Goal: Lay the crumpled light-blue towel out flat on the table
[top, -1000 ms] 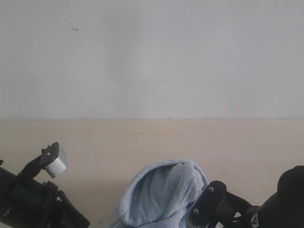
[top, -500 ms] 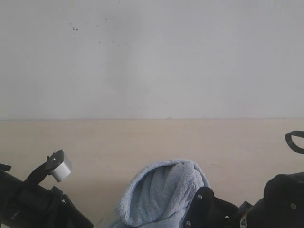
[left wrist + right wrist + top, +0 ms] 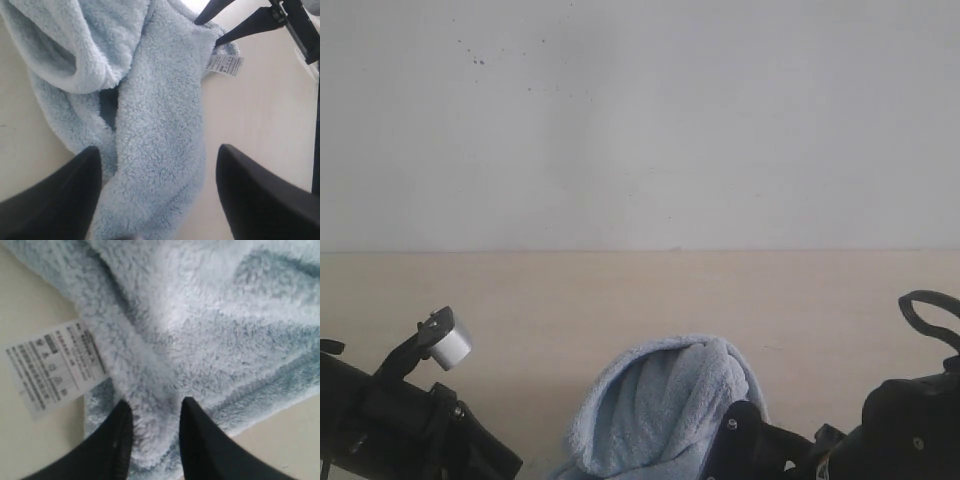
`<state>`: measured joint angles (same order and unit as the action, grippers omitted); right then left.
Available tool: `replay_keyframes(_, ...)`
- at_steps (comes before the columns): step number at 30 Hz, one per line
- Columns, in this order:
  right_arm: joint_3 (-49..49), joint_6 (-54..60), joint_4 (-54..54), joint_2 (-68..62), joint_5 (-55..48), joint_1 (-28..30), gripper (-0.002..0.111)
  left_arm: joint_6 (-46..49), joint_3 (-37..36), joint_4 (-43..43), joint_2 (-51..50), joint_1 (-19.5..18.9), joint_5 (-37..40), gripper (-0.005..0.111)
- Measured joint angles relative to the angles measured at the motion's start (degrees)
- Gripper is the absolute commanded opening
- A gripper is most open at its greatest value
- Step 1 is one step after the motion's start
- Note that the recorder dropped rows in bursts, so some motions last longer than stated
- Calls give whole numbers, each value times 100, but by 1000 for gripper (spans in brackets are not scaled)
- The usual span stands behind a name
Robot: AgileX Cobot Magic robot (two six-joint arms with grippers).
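Note:
The crumpled light-blue towel [image 3: 655,405] lies bunched at the near edge of the table [image 3: 620,290], its hood-like fold standing up. In the left wrist view my left gripper [image 3: 159,150] is open wide, its fingers straddling a long strip of the towel [image 3: 160,115] without touching it. My right gripper [image 3: 156,402] is partly open around a raised ridge of the towel [image 3: 210,315], close to the white tag [image 3: 52,367]. The left wrist view also shows the right gripper [image 3: 207,32] at the towel's corner beside the tag [image 3: 222,64].
A white speckled wall [image 3: 640,120] rises behind the table. The left arm's dark body [image 3: 400,425] fills the near left corner, the right arm [image 3: 880,440] the near right. Bare tabletop [image 3: 260,110] lies beside the towel.
The right arm has dropped lower and slid left against the towel's right side. The left arm has shifted slightly right and down. The towel's fold has kept its shape.

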<state>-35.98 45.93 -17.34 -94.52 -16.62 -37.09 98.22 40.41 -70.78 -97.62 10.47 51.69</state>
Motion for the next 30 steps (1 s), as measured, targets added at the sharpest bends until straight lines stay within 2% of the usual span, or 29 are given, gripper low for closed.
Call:
replay_keyframes(5, 0, 0, -3, 0, -23, 0, 15, 0, 0, -12, 0, 0, 0, 63)
replay_keyframes(8, 0, 0, -3, 0, -23, 0, -1, 0, 0, -37, 0, 0, 0, 63)
replay_keyframes(14, -302, -239, -3, 353, -272, 0, 0, 33, 138, -406, 0, 0, 0, 60)
replay_keyframes(20, -893, -623, -12, 1401, -796, 0, 0, -19, 434, -849, 305, 0, 182, 57)
replay_keyframes(22, -1039, -660, -23, 2116, -564, 0, 0, 243, 491, -976, 625, 0, 374, 57)
replay_keyframes(25, -1186, -1006, -12, 3062, 727, 0, 0, 1014, 491, -918, 1161, 0, 426, 58)
replay_keyframes(28, -1411, -1261, -12, 3432, 1598, 0, 0, 1303, 491, -996, 1582, 28, 477, 58)
replay_keyframes(30, -1531, -1308, -22, 3455, 1738, 0, 0, 1370, 491, -1051, 1780, 245, 613, 58)
